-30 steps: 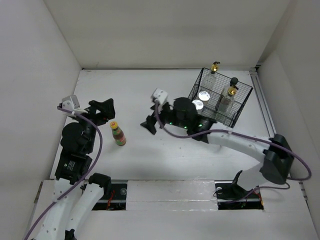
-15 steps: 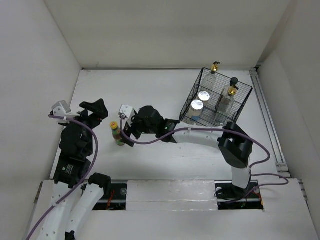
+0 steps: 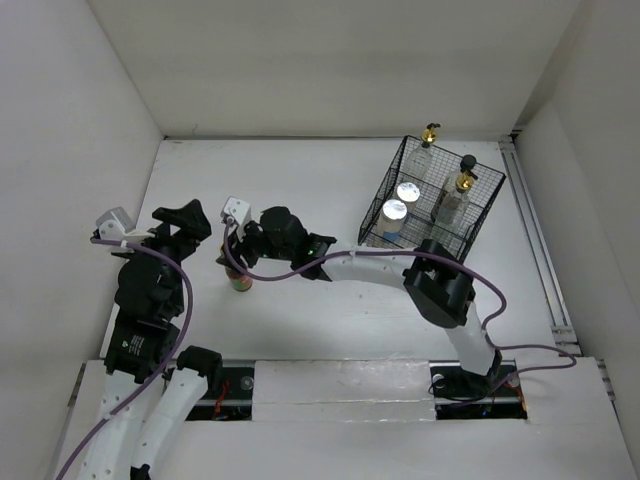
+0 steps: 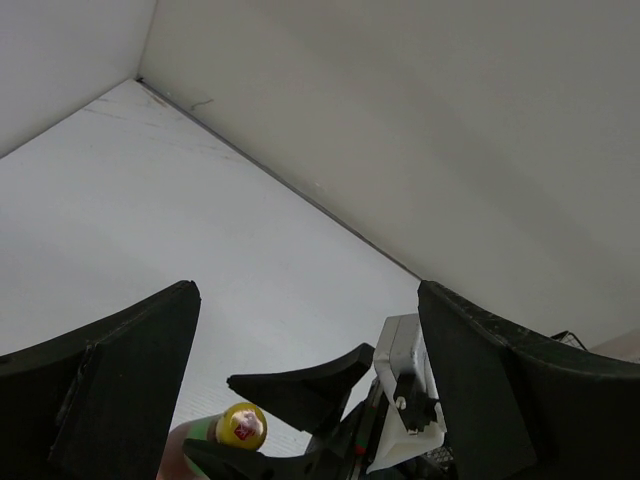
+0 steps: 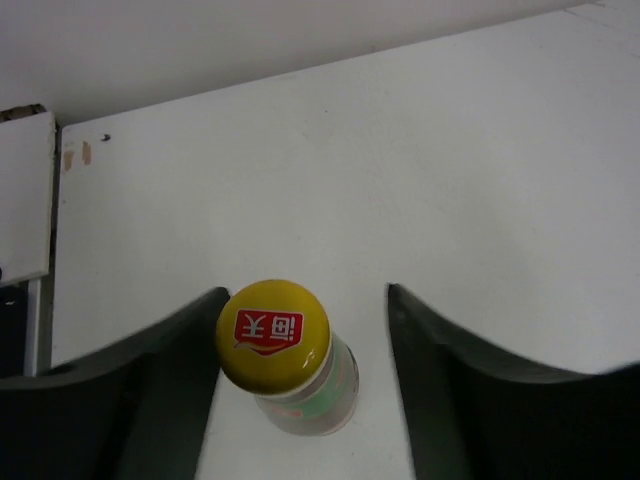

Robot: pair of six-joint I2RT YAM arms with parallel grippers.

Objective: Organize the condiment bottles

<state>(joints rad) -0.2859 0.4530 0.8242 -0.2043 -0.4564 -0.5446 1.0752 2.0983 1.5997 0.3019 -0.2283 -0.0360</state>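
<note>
You'll find the sauce bottle (image 5: pixel 298 398) low and centre in the right wrist view. It has a yellow cap (image 5: pixel 272 332) with a red-and-white logo and a pale greenish label, and it stands upright on the white table (image 5: pixel 450 150). Your right gripper (image 5: pixel 307 291) is spread wide around it, unclenched. Your left gripper (image 4: pixel 305 300) is likewise released, holding nothing.

yellow-capped sauce bottle (image 5: pixel 273 333) upright, 2 silver-lidded jars (image 3: pixel 408 192) (image 3: pixel 394 211), 2 gold-spouted bottles (image 3: pixel 428 148) (image 3: pixel 459 192) in basket (image 3: pixel 486 216)
</note>
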